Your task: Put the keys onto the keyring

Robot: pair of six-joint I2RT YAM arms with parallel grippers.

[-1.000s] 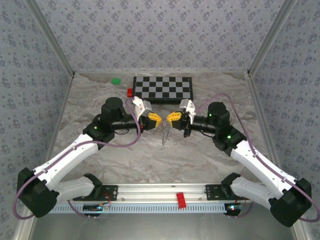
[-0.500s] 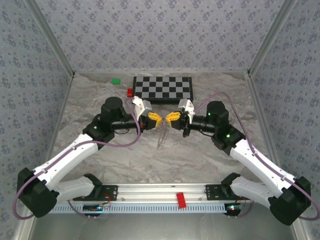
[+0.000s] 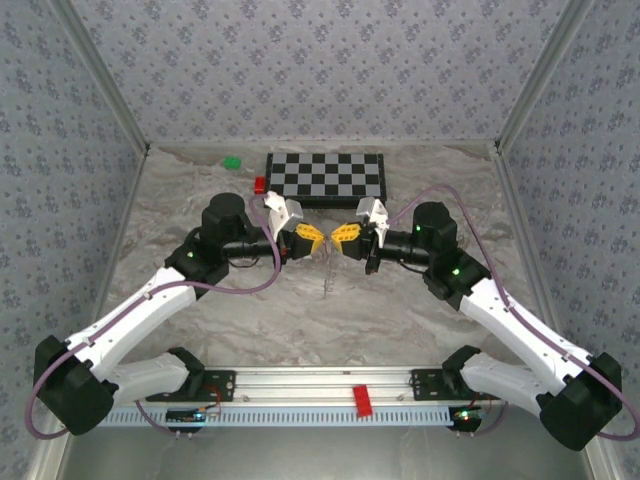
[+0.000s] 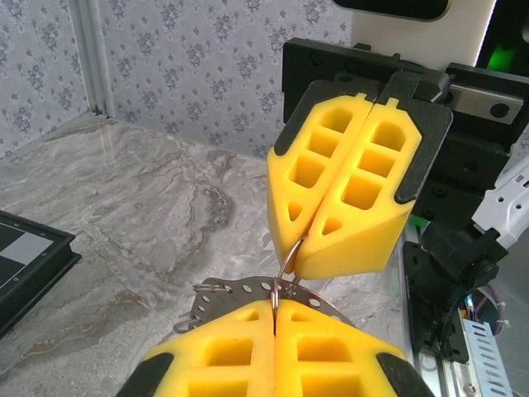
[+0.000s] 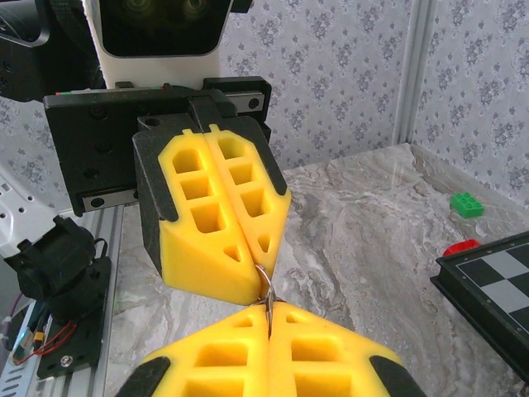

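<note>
Keyring — a thin grey wire loop — hangs above the worktop, at 6 o'clock from the chessboard. The left pincer and right pincer meet tip to tip, each pressed together on the wire, just as a second ago. The change is slight: the tips have drawn a little nearer, and the dangling part, which had swung toward 7 o'clock, now hangs straight at 6. From the left wrist a flat grey plate lies just beside the wire — whether it is one of the keys I cannot tell. Threading looks under way, not finished.
</note>
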